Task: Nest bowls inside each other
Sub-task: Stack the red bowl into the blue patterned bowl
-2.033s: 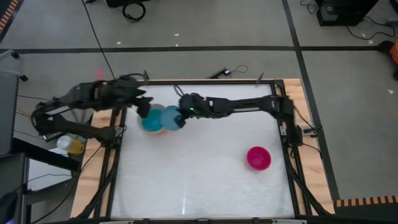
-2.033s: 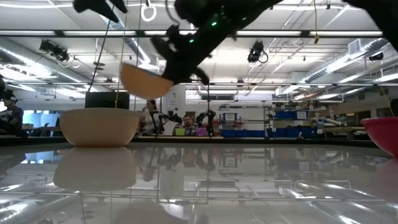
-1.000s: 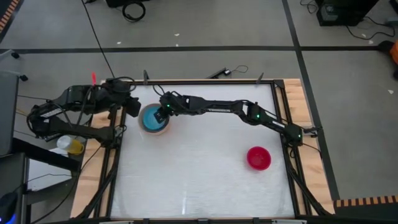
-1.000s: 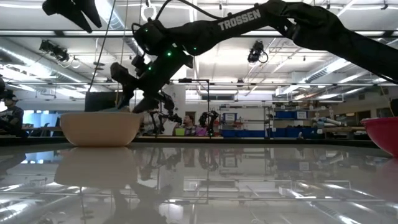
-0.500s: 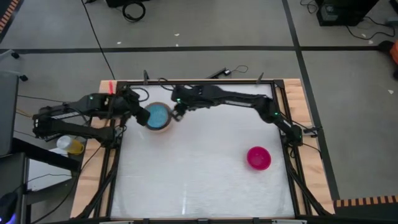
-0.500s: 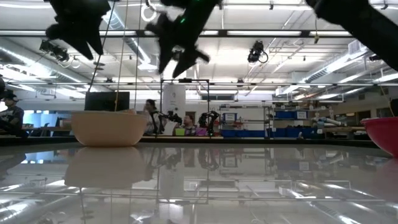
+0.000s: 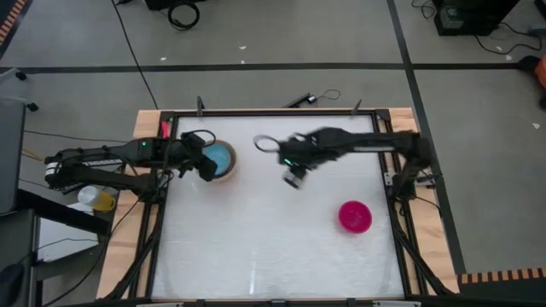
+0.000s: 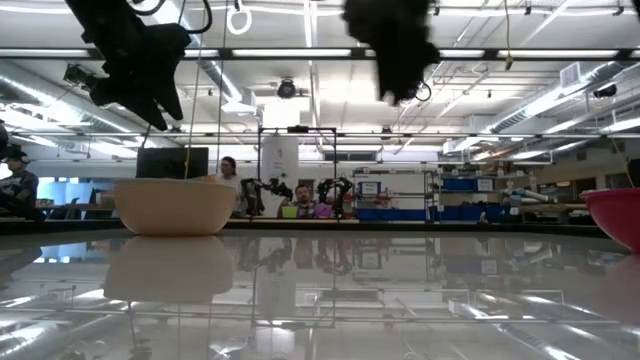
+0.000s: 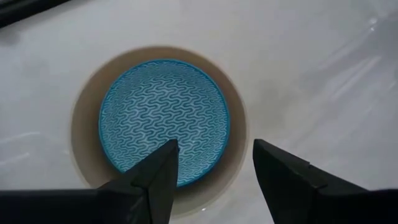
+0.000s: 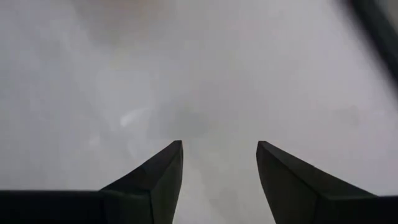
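Observation:
A stack of bowls [image 7: 218, 159] stands on its base at the table's far left. Its outer bowl is beige-cream [image 8: 174, 205]; a blue bowl [image 9: 163, 118] with a wave pattern sits nested inside. A red-magenta bowl [image 7: 355, 217] stands alone at the near right and also shows as a red bowl edge [image 8: 616, 214] in the low view. My left gripper [image 9: 214, 168] hangs open above the stack's left rim, as the high view of the left gripper [image 7: 206, 162] shows. My right gripper [image 7: 294, 176] is open over bare table near the middle, touching nothing.
The white tabletop [image 7: 256, 239] lies inside a dark frame [image 7: 273, 112] on wooden boards. Between the stack and the red-magenta bowl the table is bare. A yellow-topped object [image 7: 95, 199] sits off the table's left edge. People show far off in the room [image 8: 300, 208].
My right gripper has risen out of the stack and swung toward the table's right and middle, tipping to point more steeply down, with nothing in it. My left gripper has come down toward the stack's left rim. The stack has slid slightly toward the right.

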Available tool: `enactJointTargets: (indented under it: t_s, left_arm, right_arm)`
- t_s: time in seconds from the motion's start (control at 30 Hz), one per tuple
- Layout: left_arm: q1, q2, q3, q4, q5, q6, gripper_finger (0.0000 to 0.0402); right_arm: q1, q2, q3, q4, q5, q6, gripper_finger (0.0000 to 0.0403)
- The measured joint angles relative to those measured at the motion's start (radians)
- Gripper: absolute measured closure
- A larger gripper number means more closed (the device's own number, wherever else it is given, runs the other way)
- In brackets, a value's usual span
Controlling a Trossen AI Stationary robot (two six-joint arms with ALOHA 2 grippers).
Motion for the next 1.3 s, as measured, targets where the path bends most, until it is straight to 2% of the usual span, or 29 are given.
enactJointTargets:
  t_s: [0.07,0.13,0.23,0.37,0.5,0.6,0.8,0.9,1.0,1.1,1.23,1.3]
  left_arm:
    - [0.000,0.000,0.000,0.005,-0.002,0.021,0.0193]
    - [0.000,0.000,0.000,0.019,-0.003,0.059,0.0193]
    - [0.000,0.000,0.000,0.069,-0.003,0.174,0.0193]
    - [0.000,0.000,0.000,0.161,0.013,0.296,0.0193]
    - [0.000,0.001,0.000,0.252,0.014,0.349,0.0193]
    - [0.000,0.007,0.000,0.311,0.017,0.359,0.0193]
    - [0.000,0.007,0.000,0.326,0.043,0.276,0.0193]
    - [-0.006,0.007,0.000,0.297,0.050,0.194,0.0194]
    - [-0.022,0.007,0.000,0.278,0.049,0.153,0.0194]
    - [-0.047,0.007,0.000,0.273,0.047,0.124,0.0194]
    - [-0.083,0.007,0.000,0.258,0.033,0.059,0.0194]
    - [-0.094,0.006,0.000,0.217,0.032,-0.002,0.0194]
  right_arm:
    - [0.034,-0.091,-0.147,0.005,-0.037,-0.030,0.0193]
    - [0.083,-0.182,-0.291,0.016,-0.050,-0.129,0.0194]
    - [0.153,-0.308,-0.484,0.037,-0.111,-0.201,0.0198]
    - [0.203,-0.467,-0.701,0.103,-0.240,-0.128,0.0206]
    - [0.223,-0.558,-0.882,0.234,-0.333,-0.059,0.0212]
    - [0.236,-0.574,-0.980,0.293,-0.336,-0.004,0.0212]
    - [0.244,-0.569,-1.073,0.327,-0.182,0.062,0.0212]
    - [0.234,-0.559,-1.105,0.369,-0.188,0.041,0.0213]
    - [0.228,-0.543,-1.136,0.391,-0.250,0.038,0.0226]
    - [0.228,-0.537,-1.146,0.436,-0.272,0.054,0.0272]
    - [0.219,-0.537,-1.110,0.577,-0.268,0.075,0.0375]
    - [0.203,-0.531,-1.074,0.675,-0.213,0.084,0.0381]
